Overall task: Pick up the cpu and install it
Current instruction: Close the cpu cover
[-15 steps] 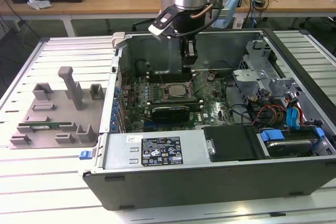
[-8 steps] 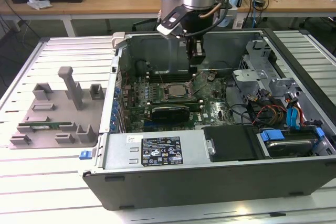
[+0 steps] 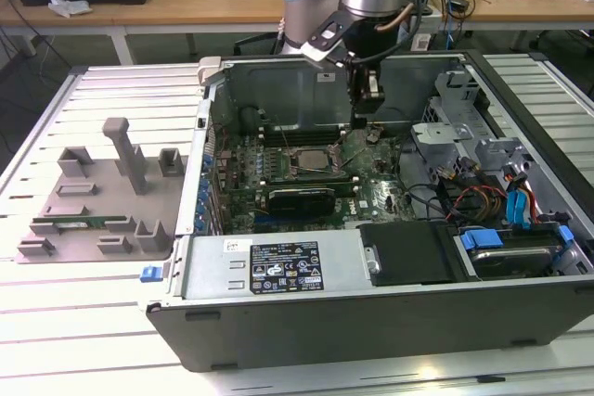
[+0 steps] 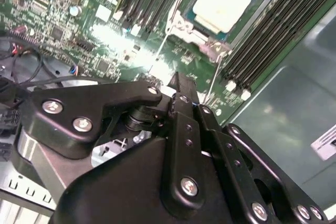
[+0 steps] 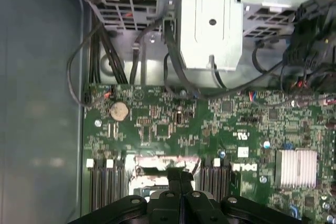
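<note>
Gripper, black two-finger [image 3: 366, 118], hangs upper centre of exterior view inside open grey metal computer case [image 3: 371, 322]. Fingers are pressed together w/ nothing btwn them. Small square silvery cpu [image 4: 226, 1] sits in its socket on green motherboard [image 5: 173, 124], flanked by black memory slots [image 4: 278, 30], near fingertips but apart. Arm drops near-vertical from top edge. Gripper body hides part of board in second wrist view.
</note>
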`<action>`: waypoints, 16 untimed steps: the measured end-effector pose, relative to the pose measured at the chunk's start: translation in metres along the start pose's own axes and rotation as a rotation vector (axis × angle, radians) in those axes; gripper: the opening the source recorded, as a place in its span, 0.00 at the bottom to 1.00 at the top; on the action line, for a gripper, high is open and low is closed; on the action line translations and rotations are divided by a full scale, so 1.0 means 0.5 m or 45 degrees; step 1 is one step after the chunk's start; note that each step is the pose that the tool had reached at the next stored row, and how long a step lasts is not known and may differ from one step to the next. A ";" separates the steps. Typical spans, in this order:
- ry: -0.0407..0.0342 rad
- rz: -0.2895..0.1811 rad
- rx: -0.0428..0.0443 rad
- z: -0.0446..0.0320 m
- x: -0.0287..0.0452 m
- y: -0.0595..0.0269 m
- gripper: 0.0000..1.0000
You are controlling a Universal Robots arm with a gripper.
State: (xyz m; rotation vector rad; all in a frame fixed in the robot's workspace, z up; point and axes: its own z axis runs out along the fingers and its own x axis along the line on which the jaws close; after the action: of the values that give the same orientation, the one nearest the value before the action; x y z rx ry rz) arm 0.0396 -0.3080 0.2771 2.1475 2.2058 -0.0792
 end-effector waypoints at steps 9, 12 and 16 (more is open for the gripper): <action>0.0000 0.000 0.000 0.000 -0.001 0.033 0.11; 0.0000 0.000 0.001 0.007 0.000 0.046 0.11; 0.0011 0.000 0.002 0.018 0.002 0.059 0.11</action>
State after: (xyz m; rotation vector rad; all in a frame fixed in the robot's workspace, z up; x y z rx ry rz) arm 0.0694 -0.3071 0.2682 2.1487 2.2068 -0.0798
